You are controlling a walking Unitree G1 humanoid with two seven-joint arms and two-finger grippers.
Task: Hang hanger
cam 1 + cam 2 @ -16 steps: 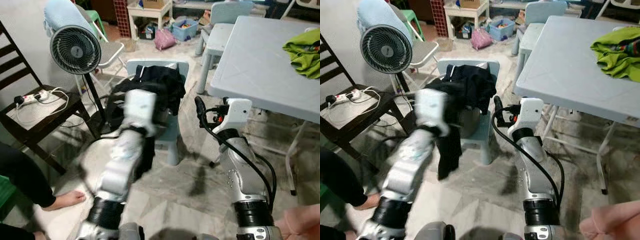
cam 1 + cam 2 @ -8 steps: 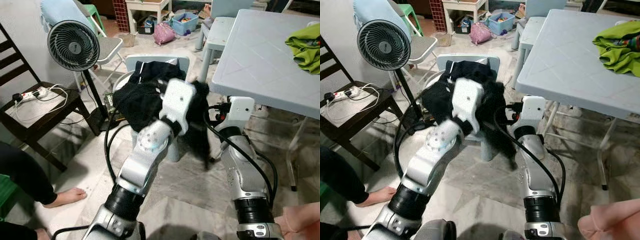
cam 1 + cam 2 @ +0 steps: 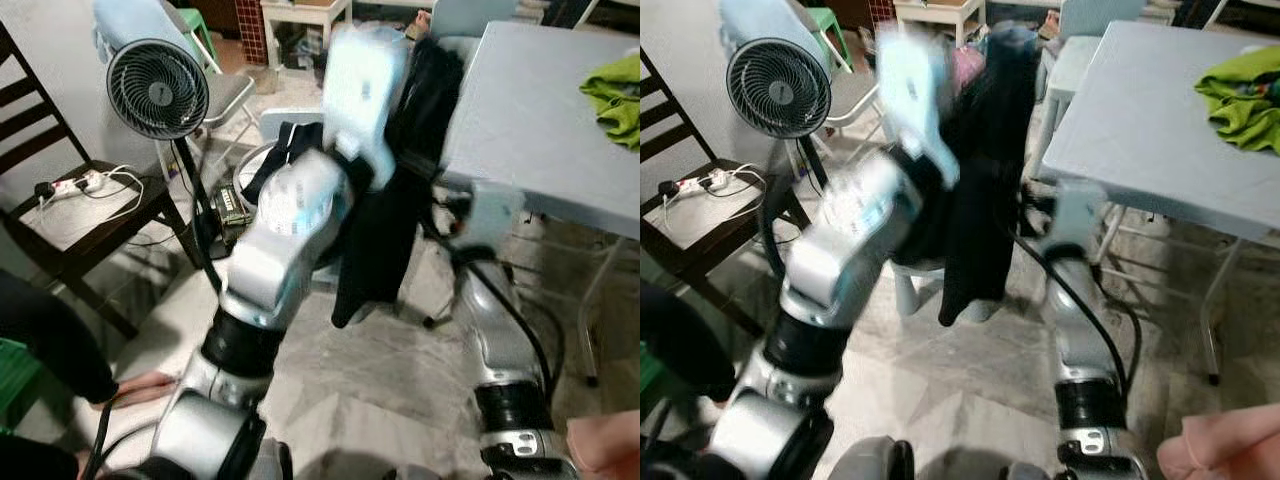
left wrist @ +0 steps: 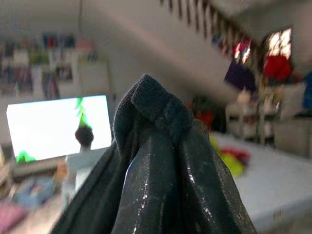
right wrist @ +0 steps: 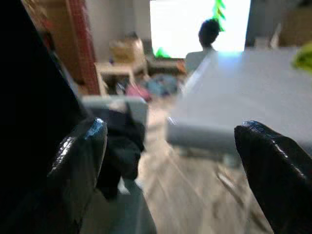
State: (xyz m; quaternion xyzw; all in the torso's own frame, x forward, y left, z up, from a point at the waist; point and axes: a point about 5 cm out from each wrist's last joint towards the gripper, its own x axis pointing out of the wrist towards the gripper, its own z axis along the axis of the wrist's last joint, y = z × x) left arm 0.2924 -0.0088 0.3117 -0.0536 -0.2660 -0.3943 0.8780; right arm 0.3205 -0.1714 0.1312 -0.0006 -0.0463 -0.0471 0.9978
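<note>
A limp black garment (image 3: 385,230) hung in the upper centre of the frame, bunched at its top inside the left pincer (image 4: 161,109), which pinched it. It looked soft, light and prone to slipping; gripping that gathered top seemed safest. The right pincer (image 5: 170,146) was spread, empty.

The left end effector (image 4: 161,146) has lifted the black garment (image 3: 385,230) off the chair.
</note>
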